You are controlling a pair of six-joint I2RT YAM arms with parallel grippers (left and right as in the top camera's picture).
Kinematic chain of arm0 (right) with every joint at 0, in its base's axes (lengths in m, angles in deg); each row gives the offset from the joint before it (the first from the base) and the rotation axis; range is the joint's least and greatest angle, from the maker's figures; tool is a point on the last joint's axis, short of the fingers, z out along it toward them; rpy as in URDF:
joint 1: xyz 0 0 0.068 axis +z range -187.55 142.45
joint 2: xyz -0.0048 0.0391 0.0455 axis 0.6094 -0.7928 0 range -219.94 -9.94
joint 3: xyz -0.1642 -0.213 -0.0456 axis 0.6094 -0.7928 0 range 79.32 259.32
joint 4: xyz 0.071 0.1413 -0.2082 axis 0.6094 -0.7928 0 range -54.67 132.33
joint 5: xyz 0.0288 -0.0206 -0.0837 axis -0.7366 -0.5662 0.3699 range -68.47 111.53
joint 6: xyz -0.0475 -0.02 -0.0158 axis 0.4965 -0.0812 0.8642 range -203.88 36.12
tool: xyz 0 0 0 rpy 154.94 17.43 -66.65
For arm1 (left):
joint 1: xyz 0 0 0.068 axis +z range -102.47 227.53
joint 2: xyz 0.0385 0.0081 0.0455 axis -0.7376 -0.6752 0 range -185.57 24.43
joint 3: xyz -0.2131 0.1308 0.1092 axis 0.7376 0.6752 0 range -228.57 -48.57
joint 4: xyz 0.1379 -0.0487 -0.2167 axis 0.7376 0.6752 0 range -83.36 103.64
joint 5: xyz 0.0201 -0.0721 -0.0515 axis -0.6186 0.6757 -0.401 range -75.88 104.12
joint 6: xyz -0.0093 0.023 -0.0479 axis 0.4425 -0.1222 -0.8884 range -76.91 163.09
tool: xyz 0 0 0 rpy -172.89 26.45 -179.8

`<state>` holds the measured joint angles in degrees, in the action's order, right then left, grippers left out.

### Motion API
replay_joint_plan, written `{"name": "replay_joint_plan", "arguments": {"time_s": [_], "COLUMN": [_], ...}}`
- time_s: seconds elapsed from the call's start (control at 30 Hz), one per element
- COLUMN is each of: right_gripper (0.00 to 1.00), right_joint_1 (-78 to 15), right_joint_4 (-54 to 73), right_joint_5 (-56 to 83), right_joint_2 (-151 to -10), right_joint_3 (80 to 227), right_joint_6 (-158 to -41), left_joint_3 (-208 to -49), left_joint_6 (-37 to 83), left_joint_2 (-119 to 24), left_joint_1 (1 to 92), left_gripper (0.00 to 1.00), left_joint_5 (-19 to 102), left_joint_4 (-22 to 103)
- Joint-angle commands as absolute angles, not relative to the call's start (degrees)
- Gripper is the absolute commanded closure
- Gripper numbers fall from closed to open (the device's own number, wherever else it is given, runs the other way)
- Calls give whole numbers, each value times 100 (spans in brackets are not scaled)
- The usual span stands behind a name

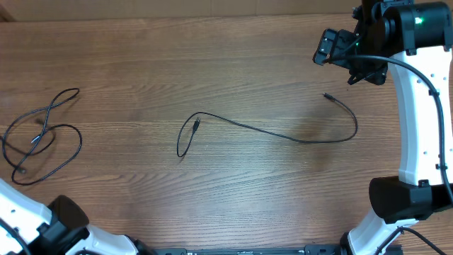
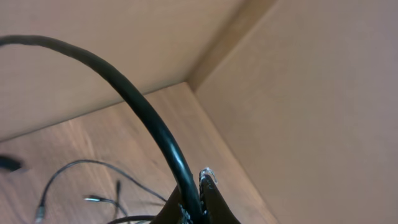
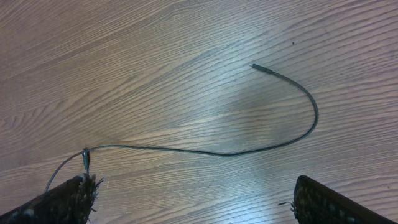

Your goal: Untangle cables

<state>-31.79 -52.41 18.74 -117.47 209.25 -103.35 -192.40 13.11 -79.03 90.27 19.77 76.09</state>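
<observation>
The tangled cable (image 1: 35, 139) lies looped over itself at the left of the worktop (image 1: 212, 57), nearest the left tool (image 2: 202, 193), whose jaws are pressed together. The other cable (image 1: 244, 127) runs left-right mid-worktop, well apart, beneath the right tool (image 3: 193, 186), spread wide and empty.

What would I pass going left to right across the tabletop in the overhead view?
looped cables → long cable, lying alone mid-table → white link of the right arm. The fingers overlap the long cable's span, so they are left out.
</observation>
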Motion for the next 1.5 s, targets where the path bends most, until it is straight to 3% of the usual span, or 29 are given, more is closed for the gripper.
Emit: {"name": "replay_joint_plan", "arguments": {"time_s": [0.0, 0.27, 0.33, 0.37, 0.43, 0.47, 0.83, 1.07, 1.47], "right_gripper": [0, 0, 0, 0, 0, 0, 0, 0, 0], "right_joint_1": [-3177, -3177, -3177, -3177, -3177, -3177, -3177, -3177, -3179], "right_joint_4": [-5245, -5252, -5247, -5241, -5217, -5202, -5145, -5121, -4856], "right_joint_5": [1835, 1837, 1837, 1837, 1837, 1837, 1837, 1839, 1839], "right_joint_2": [-11745, -11745, -11745, -11745, -11745, -11745, -11745, -11745, -11745], "right_joint_3": [20890, 20890, 20890, 20890, 20890, 20890, 20890, 20890, 20499], "right_joint_6": [-10333, -10333, -10333, -10333, -10333, -10333, -10330, -10330, -10330], "left_joint_3": [-19269, -19269, -19269, -19269, -19269, -19269, -19273, -19273, -19273], "left_joint_6": [1160, 1333, 1328, 1328, 1328, 1328, 1403, 1525, 2458], "left_joint_2": [-8249, -9033, -9228, -9326, -9503, -9575, -9521, -8802, -7969], "left_joint_1": [8885, 8491, 8450, 8441, 8439, 8439, 8435, 8260, 6603], "left_gripper": [96, 95, 88, 69, 14, 0, 0, 0, 1], "left_joint_5": [1598, 1185, 1094, 1096, 1096, 1098, 1133, 1876, 2134], "left_joint_4": [7672, 7854, 7828, 7788, 7751, 7753, 8140, 8639, 9552]}}
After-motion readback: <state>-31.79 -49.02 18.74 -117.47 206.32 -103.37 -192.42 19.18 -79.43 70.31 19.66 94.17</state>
